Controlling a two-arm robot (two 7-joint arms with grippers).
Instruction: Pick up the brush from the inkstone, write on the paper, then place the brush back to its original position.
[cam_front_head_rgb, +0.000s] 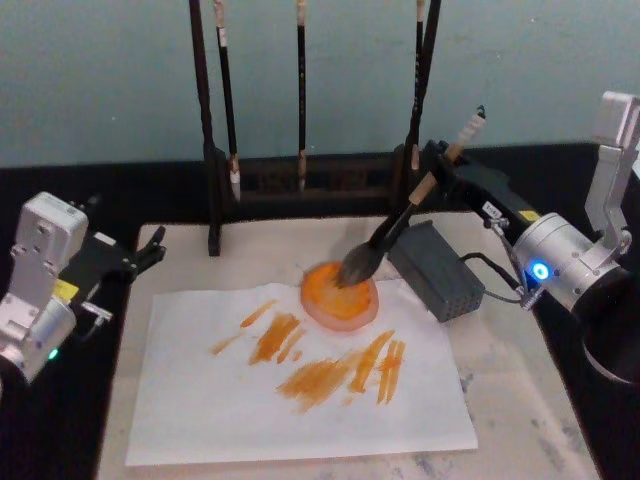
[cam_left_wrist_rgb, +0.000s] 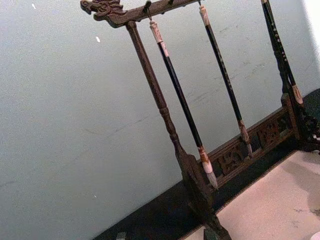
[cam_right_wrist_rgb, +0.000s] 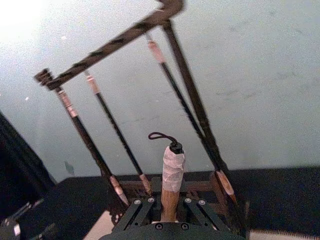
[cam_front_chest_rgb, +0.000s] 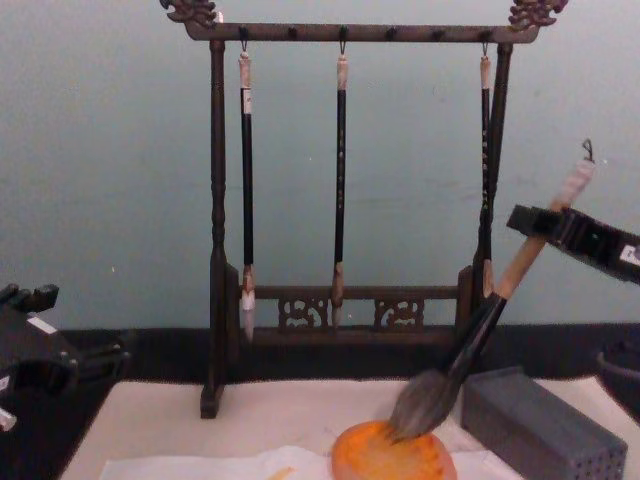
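My right tool (cam_front_head_rgb: 443, 170) grips the handle of the one brush (cam_front_head_rgb: 385, 235). Its bristles rest in the one inkstone (cam_front_head_rgb: 340, 300), at the paper's (cam_front_head_rgb: 250, 410) far edge. One grey block (cam_front_head_rgb: 437, 272) sits just right of the inkstone. One rack (cam_front_head_rgb: 330, 190) behind holds three thin brushes (cam_front_head_rgb: 300, 90). My left tool (cam_front_head_rgb: 148, 250) idles left, spread, empty.

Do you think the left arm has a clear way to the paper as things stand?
Probably yes: the left tool sits beside the paper's left edge, nothing between; the brush is farther right.

A rack (cam_front_chest_rgb: 216, 200) holds thin brushes (cam_front_chest_rgb: 340, 180), a grey block (cam_front_head_rgb: 436, 270) nearby.
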